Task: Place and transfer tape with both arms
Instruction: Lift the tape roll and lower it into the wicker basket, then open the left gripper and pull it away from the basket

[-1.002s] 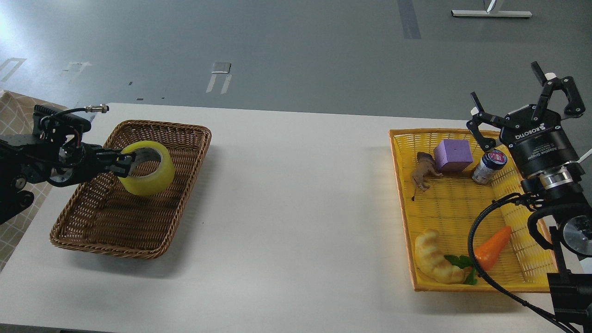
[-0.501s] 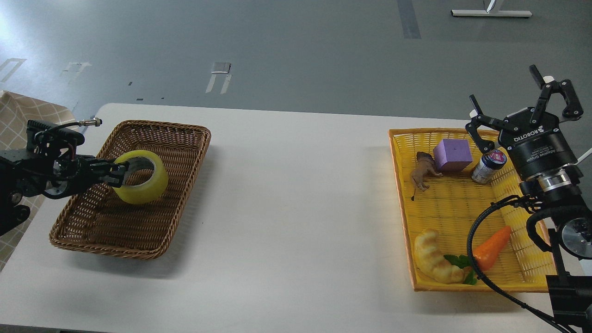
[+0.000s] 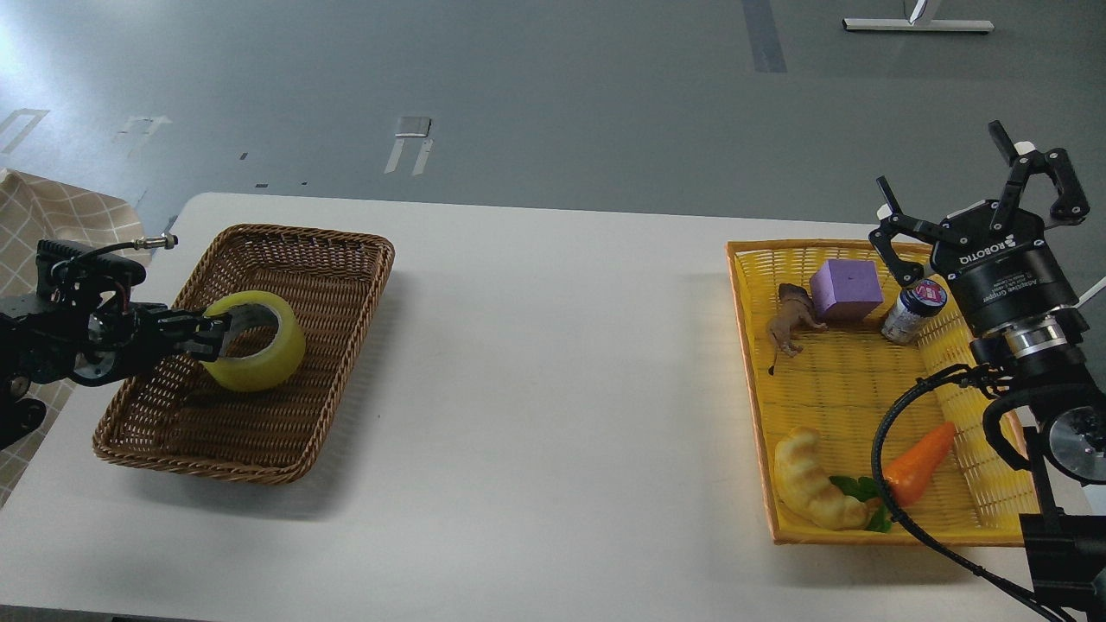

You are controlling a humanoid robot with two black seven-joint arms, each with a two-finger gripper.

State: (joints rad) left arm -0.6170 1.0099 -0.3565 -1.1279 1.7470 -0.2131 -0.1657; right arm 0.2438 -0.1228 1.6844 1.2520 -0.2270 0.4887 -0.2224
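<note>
The yellow tape roll (image 3: 259, 350) with its grey-white core lies low in the brown wicker basket (image 3: 337, 259) on the left of the table. My left gripper (image 3: 216, 335) comes in from the left and is shut on the roll's near wall, one finger inside the core. My right gripper (image 3: 972, 194) stands raised above the far right corner of the yellow basket (image 3: 752, 363), fingers spread wide and empty.
The yellow basket holds a purple block (image 3: 845, 289), a toy dog (image 3: 791, 321), a small jar (image 3: 912, 311), a croissant toy (image 3: 812, 492) and a toy carrot (image 3: 920, 462). A checked cloth (image 3: 43, 216) lies at the table's left edge.
My left gripper has carried the tape down and to the left, lower into the brown basket. The right arm has barely moved.
</note>
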